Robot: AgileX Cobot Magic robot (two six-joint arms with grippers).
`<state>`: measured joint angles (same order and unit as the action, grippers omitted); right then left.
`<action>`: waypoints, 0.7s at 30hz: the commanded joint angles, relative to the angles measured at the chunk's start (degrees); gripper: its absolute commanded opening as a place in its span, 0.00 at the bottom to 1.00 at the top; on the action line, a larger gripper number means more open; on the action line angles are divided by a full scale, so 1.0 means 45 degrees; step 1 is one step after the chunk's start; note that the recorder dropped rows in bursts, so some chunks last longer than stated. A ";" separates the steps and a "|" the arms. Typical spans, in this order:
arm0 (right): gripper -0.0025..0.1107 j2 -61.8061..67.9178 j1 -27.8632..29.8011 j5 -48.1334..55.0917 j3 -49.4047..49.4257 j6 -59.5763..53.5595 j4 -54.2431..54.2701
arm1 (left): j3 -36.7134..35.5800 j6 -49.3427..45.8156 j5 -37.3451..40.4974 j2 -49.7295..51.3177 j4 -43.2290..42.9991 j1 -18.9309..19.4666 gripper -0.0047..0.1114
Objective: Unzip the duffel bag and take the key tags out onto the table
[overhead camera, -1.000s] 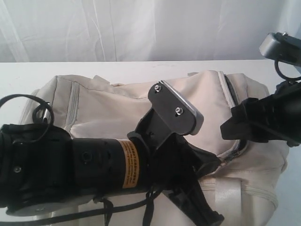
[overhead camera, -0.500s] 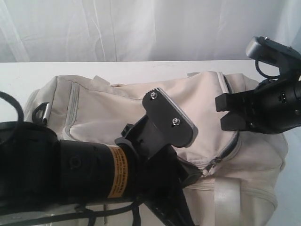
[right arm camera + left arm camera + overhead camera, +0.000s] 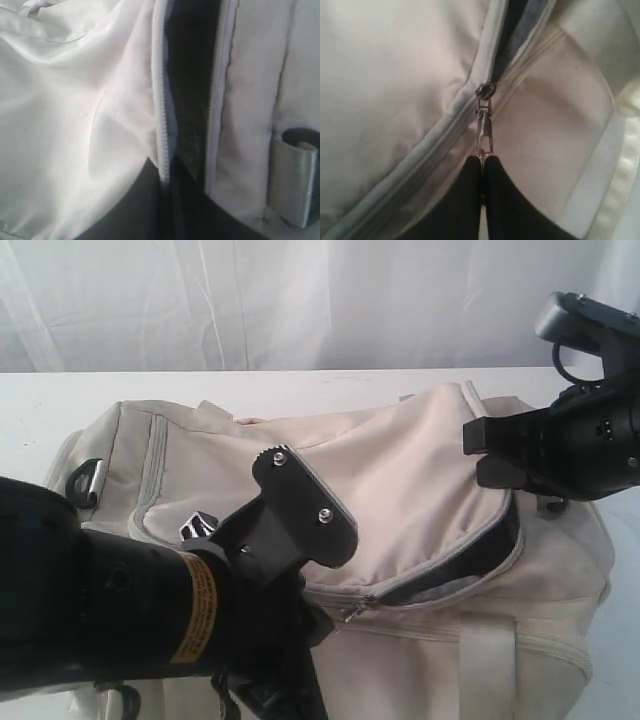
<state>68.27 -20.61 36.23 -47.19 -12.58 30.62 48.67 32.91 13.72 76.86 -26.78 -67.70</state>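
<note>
In the exterior view the duffel bag lies on its side across the table. Its zipper is parted along the right half into a dark opening edged with grey lining. The left arm reaches over the bag's near side, and the right gripper sits at the bag's right end, where the upper panel is lifted into a peak. In the left wrist view the left gripper has its fingers pressed together, pinching the metal zipper pull just below the slider; beyond the slider the bag gapes. In the right wrist view the right gripper is clamped on the bag's toothed zipper edge beside the dark gap.
</note>
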 commanded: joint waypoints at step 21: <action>0.02 -0.0283 0.0033 -0.0716 -0.0026 -0.0143 -0.0526 | -0.0331 0.4453 0.9214 -0.3504 -0.3985 -0.0081 0.04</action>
<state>67.63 -20.61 34.07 -47.19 -12.58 29.04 48.53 51.99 49.44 63.22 -42.95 -67.92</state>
